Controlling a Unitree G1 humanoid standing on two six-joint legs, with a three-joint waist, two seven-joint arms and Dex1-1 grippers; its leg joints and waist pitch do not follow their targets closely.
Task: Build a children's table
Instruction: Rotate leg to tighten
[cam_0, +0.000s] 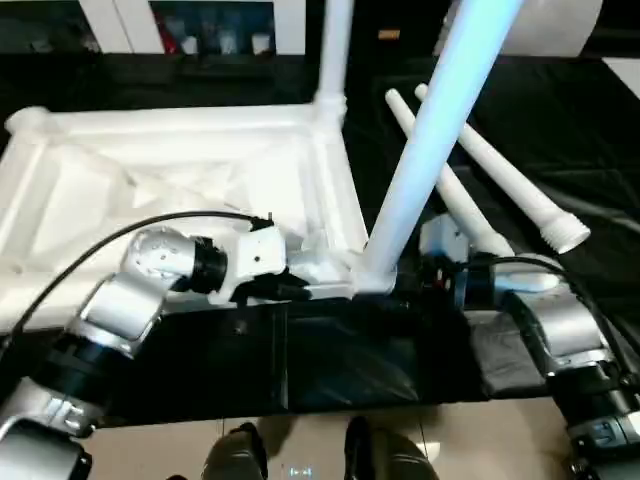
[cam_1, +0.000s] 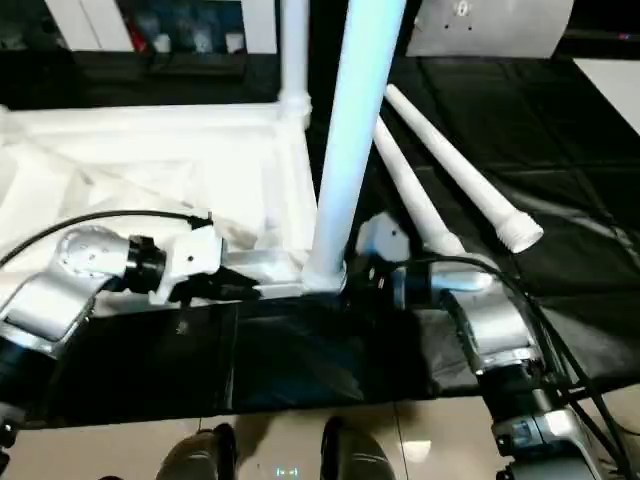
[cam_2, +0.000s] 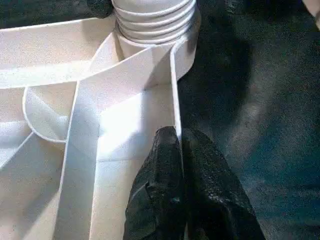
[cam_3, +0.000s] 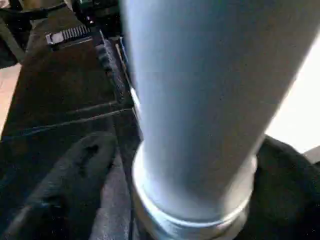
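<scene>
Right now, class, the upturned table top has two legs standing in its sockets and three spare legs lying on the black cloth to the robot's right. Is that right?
Not quite. Two legs stand in the table top, the far leg and the near leg, but only two spare legs lie on the black cloth, not three. The right eye view shows this.

The white table top is showing smooth, slightly glossy plastic, its ribs catching light. The upright leg is looking like the same smooth plastic, ridged at its base. The left claw fingers are wearing black, rough-grained rubbery pads. The counter is lying under matt black cloth. The forearms are gleaming as brushed silver metal.
</scene>
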